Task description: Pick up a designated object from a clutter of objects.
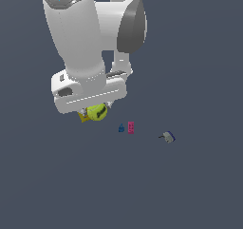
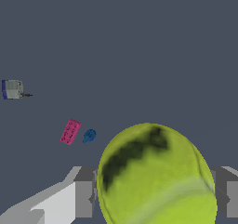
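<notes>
The yellow-green tennis ball (image 1: 98, 112) with a dark curved mark sits between the fingers of my gripper (image 1: 97, 109), right under the white hand. In the wrist view the ball (image 2: 153, 172) fills the space between the two grey fingers (image 2: 83, 197), which press on its sides. The gripper (image 2: 155, 197) is shut on the ball. A corner of the yellow-and-white box (image 1: 84, 118) shows beside the ball, mostly hidden by the hand. I cannot tell whether the ball touches the floor.
A tiny blue piece (image 1: 121, 128) and a pink block (image 1: 131, 127) lie side by side to the exterior view's right of the ball. They also show in the wrist view, blue piece (image 2: 89, 135) and pink block (image 2: 70, 131). A small grey-blue item (image 1: 168, 137) lies farther right (image 2: 12, 89).
</notes>
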`<state>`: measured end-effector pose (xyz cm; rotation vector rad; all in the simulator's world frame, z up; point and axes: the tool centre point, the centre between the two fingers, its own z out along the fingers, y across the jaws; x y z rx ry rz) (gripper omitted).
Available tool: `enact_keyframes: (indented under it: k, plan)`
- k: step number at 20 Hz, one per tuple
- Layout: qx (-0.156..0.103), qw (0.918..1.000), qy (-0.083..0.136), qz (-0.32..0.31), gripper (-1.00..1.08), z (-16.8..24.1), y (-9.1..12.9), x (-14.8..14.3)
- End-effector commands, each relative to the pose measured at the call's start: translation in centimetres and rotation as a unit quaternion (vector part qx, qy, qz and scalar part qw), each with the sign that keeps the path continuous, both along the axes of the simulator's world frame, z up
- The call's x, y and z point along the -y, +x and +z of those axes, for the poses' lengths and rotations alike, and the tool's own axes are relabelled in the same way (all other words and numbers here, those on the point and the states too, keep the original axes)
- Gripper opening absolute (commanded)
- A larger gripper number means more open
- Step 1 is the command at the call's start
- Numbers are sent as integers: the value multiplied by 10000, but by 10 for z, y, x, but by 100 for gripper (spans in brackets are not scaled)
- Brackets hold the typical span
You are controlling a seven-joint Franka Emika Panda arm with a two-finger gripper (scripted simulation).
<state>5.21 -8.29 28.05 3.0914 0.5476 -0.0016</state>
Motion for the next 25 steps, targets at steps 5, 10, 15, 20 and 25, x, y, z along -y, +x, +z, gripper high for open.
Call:
enact_keyframes:
  k: [5,10,15,20,25]
  plan:
    - [3,10000,2,2,-100,66,12,-22]
    - [3,10000,6,5,-100,103,21,-34]
    - [3,10000,10,7,-100,127,27,-42]
    - [3,10000,10,7,-100,140,30,-46]
    - [3,10000,12,9,-100,144,31,-47]
